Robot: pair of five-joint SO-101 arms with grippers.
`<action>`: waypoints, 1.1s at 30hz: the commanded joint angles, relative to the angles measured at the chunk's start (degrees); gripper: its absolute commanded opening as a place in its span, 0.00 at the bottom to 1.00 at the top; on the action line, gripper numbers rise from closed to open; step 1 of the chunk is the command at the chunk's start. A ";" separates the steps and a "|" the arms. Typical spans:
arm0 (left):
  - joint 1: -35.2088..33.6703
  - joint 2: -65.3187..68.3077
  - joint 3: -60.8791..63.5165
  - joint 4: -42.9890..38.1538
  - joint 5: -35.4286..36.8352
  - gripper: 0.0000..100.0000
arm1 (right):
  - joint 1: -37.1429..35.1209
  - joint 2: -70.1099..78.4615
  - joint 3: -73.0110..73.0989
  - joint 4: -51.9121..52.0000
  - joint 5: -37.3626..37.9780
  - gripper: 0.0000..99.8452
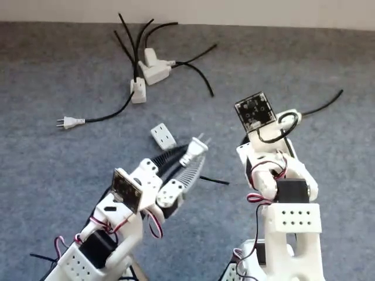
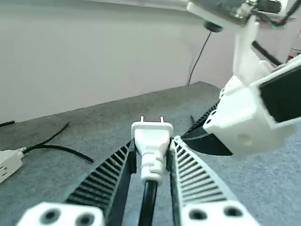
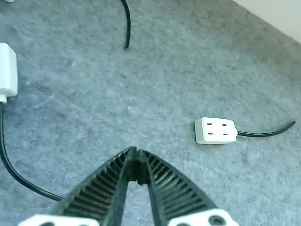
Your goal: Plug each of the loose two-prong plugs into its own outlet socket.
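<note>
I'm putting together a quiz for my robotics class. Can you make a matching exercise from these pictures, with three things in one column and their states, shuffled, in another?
Things
1. left gripper
2. right gripper
3. loose plug

States
A. lies on the carpet, unplugged
B. shut, holding nothing
C. shut on the lifted plug

Pairs: 1-C, 2-B, 3-A

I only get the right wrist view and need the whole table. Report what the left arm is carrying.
Observer: The left gripper is shut on a white two-prong plug, prongs pointing away from the wrist.
Operator: Now give me any other loose plug.
Observer: A second plug lies on the carpet, its black cord running to a white socket block.
Operator: Name what sits nearest the held plug.
Observer: A small socket, on the carpet close by, not touching it.
</note>
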State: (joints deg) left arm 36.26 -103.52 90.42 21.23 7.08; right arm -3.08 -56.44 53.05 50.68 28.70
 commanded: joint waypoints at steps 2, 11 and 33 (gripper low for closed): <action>-6.29 0.22 -1.89 -0.97 0.26 0.01 | 3.12 -0.75 0.31 -1.01 -1.85 0.01; -7.43 0.40 -9.45 11.96 0.35 0.01 | 8.92 -1.10 13.32 -1.45 -16.88 0.01; -22.81 69.93 -59.82 29.10 19.25 0.01 | 8.92 -1.10 32.31 -17.36 -23.03 0.01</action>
State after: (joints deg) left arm 15.87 -48.92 46.11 43.03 22.99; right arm 5.54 -56.44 85.67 34.51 6.20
